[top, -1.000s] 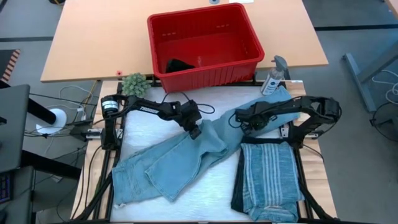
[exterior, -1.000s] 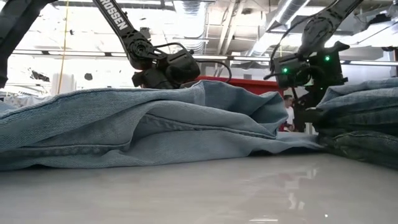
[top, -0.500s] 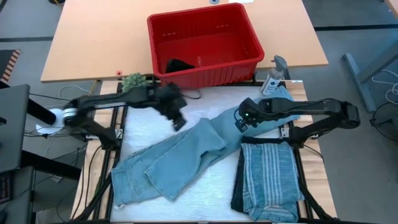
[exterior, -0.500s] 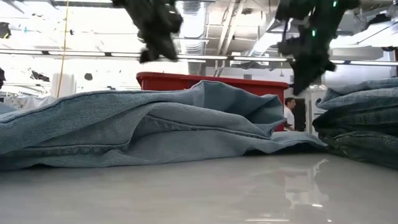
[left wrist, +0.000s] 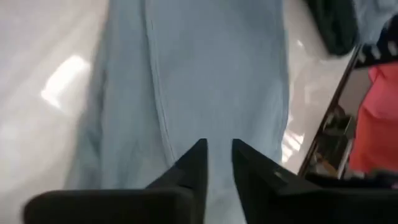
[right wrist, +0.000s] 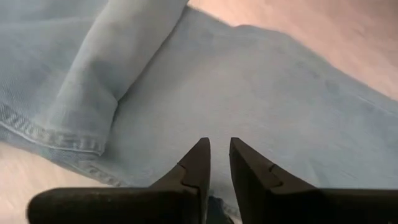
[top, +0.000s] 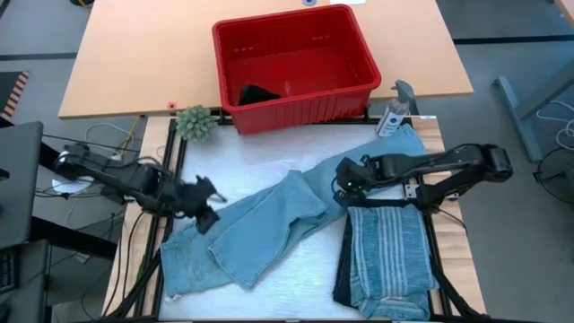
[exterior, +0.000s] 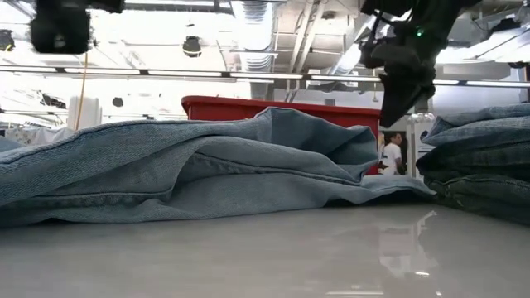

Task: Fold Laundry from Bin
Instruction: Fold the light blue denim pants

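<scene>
Light blue jeans (top: 269, 224) lie spread slantwise across the white table top, their upper end reaching the far right by my right arm. My left gripper (top: 208, 218) hangs above the jeans' left part (left wrist: 205, 74), its fingers a narrow gap apart with nothing between them. My right gripper (top: 341, 187) hovers over the jeans' right part (right wrist: 249, 93), also slightly open and empty. The red bin (top: 296, 63) stands beyond the table's far edge with a small black item (top: 257, 93) inside.
A folded blue-grey striped shirt (top: 387, 256) lies on a dark garment at the near right. A spray bottle (top: 393, 112) stands at the far right and a small green plant (top: 194, 121) at the far left. A person (exterior: 387, 153) stands far behind the table.
Both grippers have risen off the jeans. My left gripper has swung from the jeans' middle toward the table's left and near edges. My right gripper has lifted and tipped to point more steeply down, staying over the jeans' right part. The jeans lie as before.
</scene>
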